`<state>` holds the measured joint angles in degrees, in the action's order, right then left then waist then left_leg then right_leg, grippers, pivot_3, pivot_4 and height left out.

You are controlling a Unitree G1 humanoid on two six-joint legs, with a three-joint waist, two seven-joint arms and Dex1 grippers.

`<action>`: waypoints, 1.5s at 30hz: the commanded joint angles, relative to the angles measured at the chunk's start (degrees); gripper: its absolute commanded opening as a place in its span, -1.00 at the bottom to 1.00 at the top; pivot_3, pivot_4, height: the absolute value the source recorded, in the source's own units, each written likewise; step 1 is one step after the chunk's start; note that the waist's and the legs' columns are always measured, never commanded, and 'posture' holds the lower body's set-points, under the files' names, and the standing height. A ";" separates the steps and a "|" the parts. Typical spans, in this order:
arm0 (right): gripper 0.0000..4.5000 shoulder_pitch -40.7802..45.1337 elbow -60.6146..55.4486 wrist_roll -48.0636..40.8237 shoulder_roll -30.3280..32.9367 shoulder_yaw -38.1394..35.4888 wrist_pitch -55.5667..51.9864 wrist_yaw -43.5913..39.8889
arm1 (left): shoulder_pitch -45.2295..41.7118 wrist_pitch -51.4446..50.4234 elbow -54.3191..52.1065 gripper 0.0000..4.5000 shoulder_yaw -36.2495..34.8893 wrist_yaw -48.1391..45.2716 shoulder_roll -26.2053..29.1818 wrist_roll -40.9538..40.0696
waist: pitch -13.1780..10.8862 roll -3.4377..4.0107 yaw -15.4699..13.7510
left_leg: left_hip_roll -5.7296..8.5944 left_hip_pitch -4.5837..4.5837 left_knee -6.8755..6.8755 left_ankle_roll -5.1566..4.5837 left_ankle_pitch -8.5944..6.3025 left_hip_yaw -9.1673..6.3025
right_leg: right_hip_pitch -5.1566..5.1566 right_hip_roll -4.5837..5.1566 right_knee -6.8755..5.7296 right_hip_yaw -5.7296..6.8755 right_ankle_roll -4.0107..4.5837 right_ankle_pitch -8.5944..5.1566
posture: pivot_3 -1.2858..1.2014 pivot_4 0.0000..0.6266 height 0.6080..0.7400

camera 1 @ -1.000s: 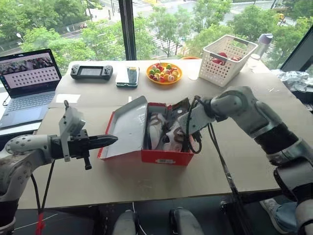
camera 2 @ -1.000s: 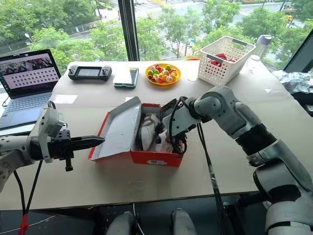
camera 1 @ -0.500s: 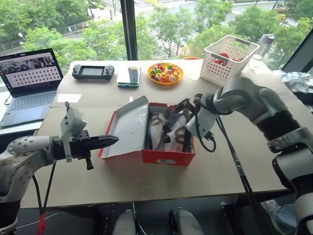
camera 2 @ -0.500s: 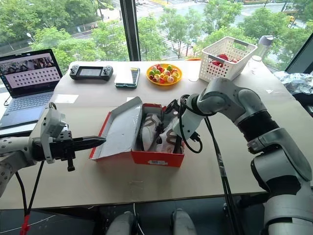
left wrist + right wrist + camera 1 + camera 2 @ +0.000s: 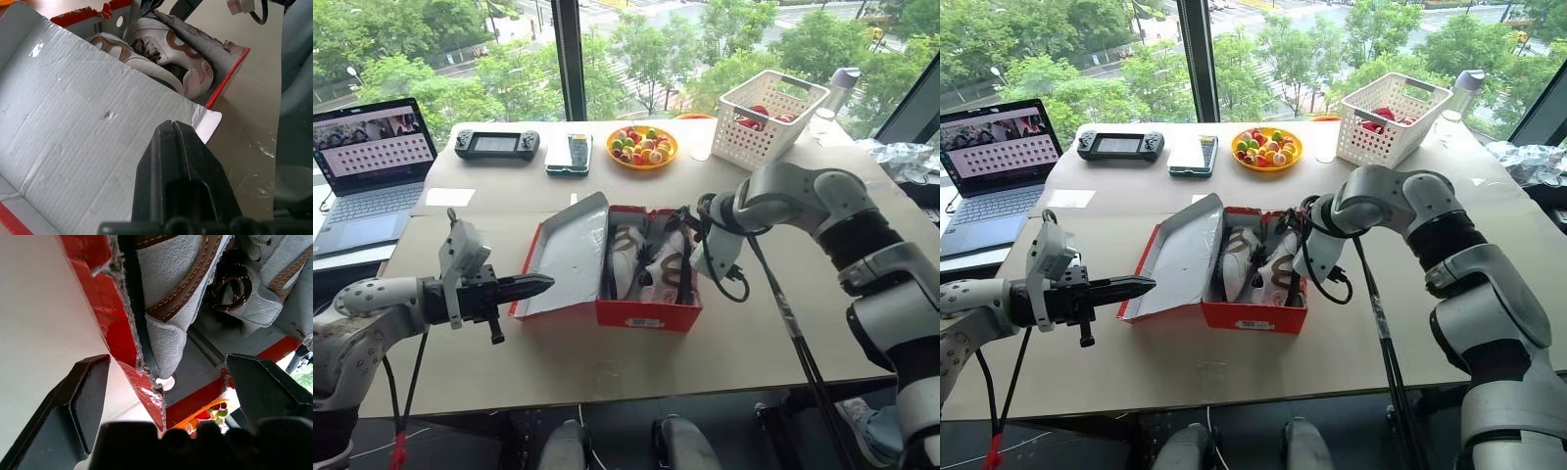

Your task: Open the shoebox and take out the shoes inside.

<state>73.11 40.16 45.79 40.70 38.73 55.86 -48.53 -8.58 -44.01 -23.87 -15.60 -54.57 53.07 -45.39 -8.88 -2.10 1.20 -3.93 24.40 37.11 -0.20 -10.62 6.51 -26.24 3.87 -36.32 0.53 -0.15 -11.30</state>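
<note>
While shoebox (image 5: 646, 284) gapes, right fingers (image 5: 88, 396) wide — straddling its wall, left fingers (image 5: 178, 171) pressed together.

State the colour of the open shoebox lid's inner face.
Grey-white corrugated card on the shoebox lid; clearest in the left wrist view.

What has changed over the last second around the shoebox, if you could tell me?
The right gripper has rolled and sunk at the right end of the shoebox; its open fingers now straddle that end wall, gripping nothing. The left gripper stays shut beside the open lid, and both shoes remain inside the box.
</note>
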 commanded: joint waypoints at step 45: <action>0.98 -4.45 -6.10 -8.45 -2.71 1.05 -2.06 -5.37 | -0.84 -1.23 -3.00 -1.00 -1.10 2.73 -0.58 -2.83 | 0.01 -0.02 1.19 | 0.03 -0.28 -0.02 0.21 0.14 -0.10 | 0.08 0.02 -0.62 0.00 0.06 -0.28 | 0.03 -0.52 0.97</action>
<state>68.57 35.97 39.68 37.55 41.66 54.72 -52.06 -8.45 -45.18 -26.28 -16.12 -52.03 52.33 -47.57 -8.87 -2.12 2.38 -3.90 24.11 37.09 0.01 -10.49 6.41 -26.16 3.88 -36.94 0.53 -0.10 -11.58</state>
